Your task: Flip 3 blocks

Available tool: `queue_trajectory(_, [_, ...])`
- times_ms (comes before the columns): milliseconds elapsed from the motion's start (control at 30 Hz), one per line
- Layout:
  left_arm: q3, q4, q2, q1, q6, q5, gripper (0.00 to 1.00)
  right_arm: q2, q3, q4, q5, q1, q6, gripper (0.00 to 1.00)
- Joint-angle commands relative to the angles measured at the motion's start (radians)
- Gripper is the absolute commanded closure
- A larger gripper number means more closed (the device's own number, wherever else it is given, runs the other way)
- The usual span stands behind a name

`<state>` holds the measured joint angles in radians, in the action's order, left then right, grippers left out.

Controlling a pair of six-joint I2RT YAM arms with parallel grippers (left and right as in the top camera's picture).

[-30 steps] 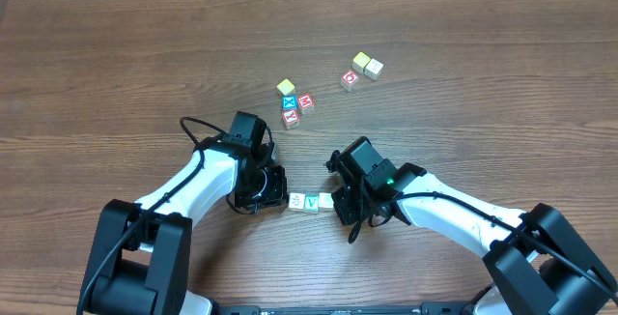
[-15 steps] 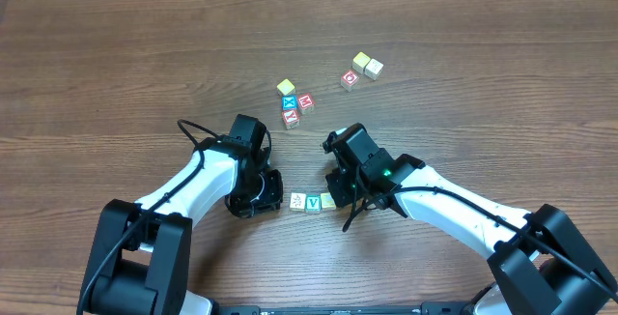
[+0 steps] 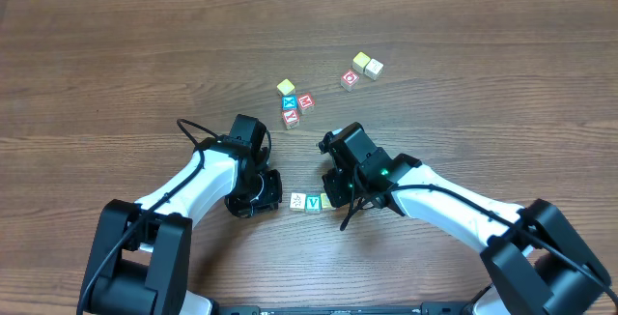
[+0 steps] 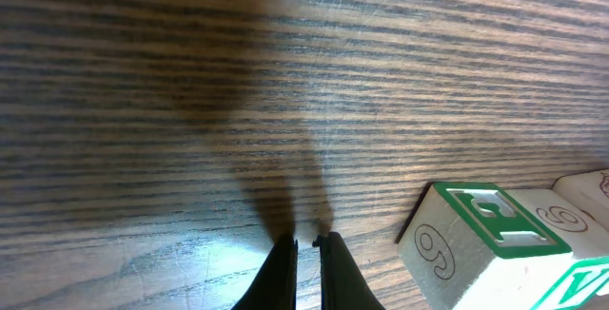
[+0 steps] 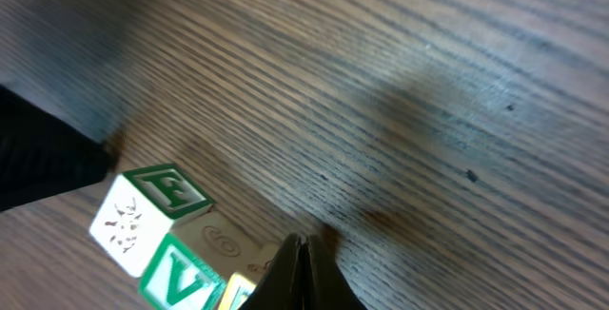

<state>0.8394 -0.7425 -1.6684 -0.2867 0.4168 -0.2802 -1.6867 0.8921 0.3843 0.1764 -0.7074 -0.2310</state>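
Note:
Three blocks lie in a short row near the table's front. The cream block (image 3: 297, 201) (image 5: 126, 230) has a faint mark on top and a green-framed letter on its side. The green V block (image 3: 313, 202) (image 5: 179, 274) is in the middle. The pale yellow block (image 3: 326, 200) (image 5: 238, 293) is half hidden under my right gripper (image 3: 332, 196) (image 5: 303, 249), which is shut and empty, with its tips beside that block. Just left of the row, clear of the cream block (image 4: 476, 229), my left gripper (image 3: 275, 200) (image 4: 306, 246) is shut on nothing.
Farther back lie a yellow cube (image 3: 286, 87), a blue-lettered cube (image 3: 290, 103) and two red-lettered cubes (image 3: 305, 101) (image 3: 291, 118). At the back right are another red-lettered cube (image 3: 350, 79), a yellow cube (image 3: 361, 61) and a cream cube (image 3: 374, 68).
My left gripper has shut and drawn back a little to the left of the row. The right gripper has shifted back, slightly away from the pale yellow block.

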Motion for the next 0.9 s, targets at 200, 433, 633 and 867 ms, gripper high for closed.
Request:
queue_trajectory(200, [-0.006,-0.009,-0.007,-0.004,0.010,0.020,0.96,-0.035,0.025,-0.012,0.009,-0.004,-0.005,0.96])
queue_trajectory(433, [-0.006,-0.010,-0.007,-0.004,0.010,0.020,0.96,-0.035,0.024,-0.012,0.024,-0.004,-0.004,0.96])
queue_trajectory(633, [-0.006,-0.009,-0.007,-0.004,0.010,0.020,0.96,-0.035,0.025,-0.019,0.024,-0.004,-0.004,0.96])
queue_trajectory(867, [-0.006,-0.009,-0.007,-0.004,0.010,0.020,0.94,-0.035,0.025,-0.021,0.028,-0.004,-0.004,0.96])
